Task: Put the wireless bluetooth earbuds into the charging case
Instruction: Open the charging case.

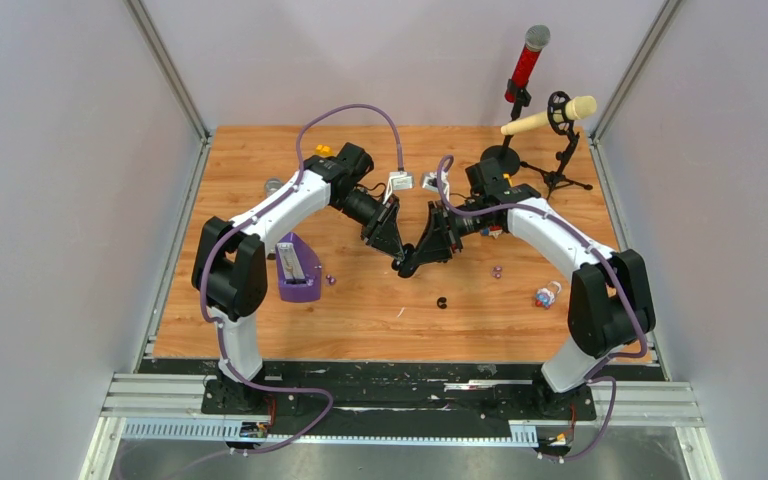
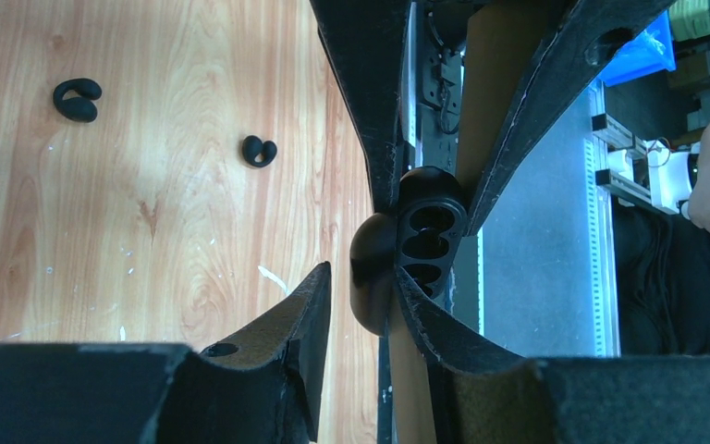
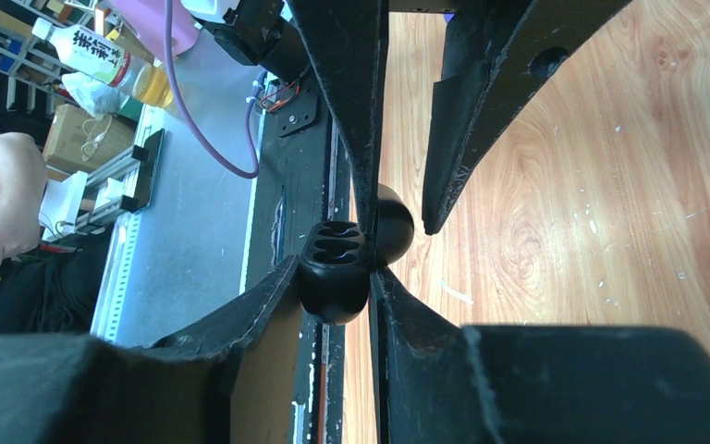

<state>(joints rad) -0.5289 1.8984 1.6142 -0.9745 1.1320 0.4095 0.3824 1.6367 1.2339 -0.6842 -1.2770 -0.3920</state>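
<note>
I've got the left gripper [image 2: 362,282] still part open around, and the right gripper [image 3: 333,277] clenched on, the open charging case [image 2: 416,245]; its sockets sit half-hidden, two black earbuds [image 2: 77,99] lying left.

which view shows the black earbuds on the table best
Left wrist: both black earbuds lie clear and separate on the wood. Top external shows only one dark speck; the right wrist shows none.

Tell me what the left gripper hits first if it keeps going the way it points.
Probably the right gripper: both meet tip to tip around the open black charging case, which the left gripper already touches. Depth is unclear.
</note>
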